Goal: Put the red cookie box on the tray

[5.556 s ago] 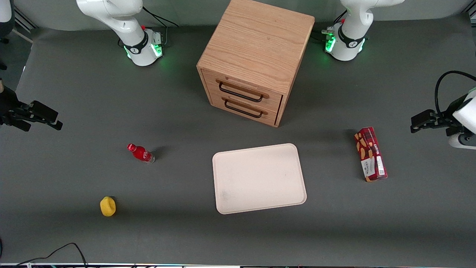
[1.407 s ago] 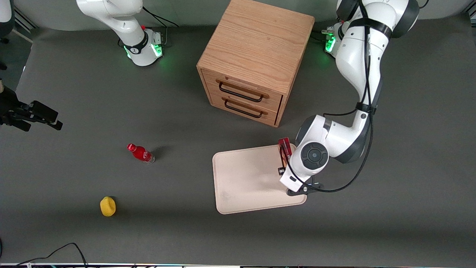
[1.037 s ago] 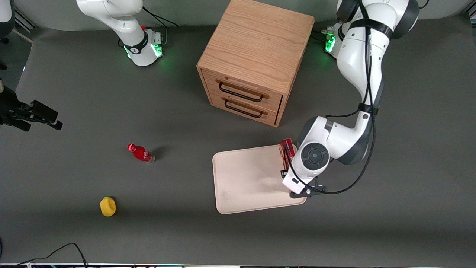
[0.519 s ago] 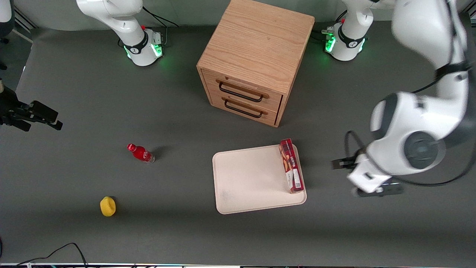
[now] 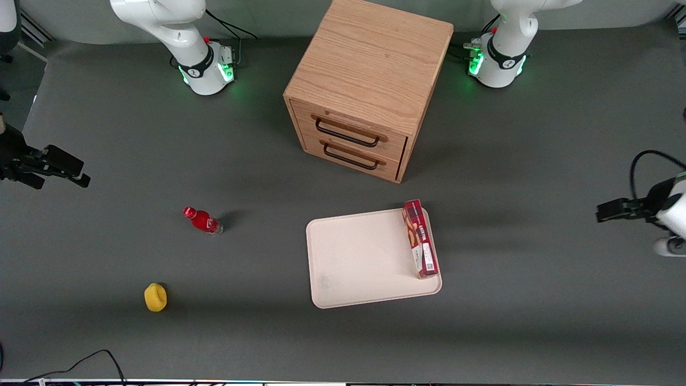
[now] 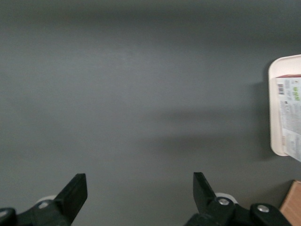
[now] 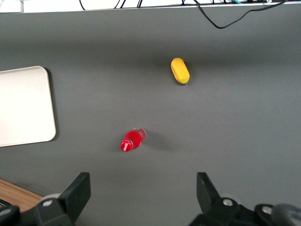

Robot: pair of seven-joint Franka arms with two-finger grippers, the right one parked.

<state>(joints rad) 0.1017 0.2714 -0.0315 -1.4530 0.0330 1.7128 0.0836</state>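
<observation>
- The jaws (image 6: 138,200) are seen spread wide apart with nothing between them, held above the bare grey bench (image 5: 536,300) at the working arm's end.
- The red cookie box (image 5: 420,238) is found lying flat on the tray (image 5: 359,257), along the tray edge nearest the jaws (well apart from them).
- In the left wrist view, the box's white label side (image 6: 289,117) and the tray's rim (image 6: 273,113) are shown.
- A wooden drawer cabinet (image 5: 370,86) is set farther from the front camera than the tray.
</observation>
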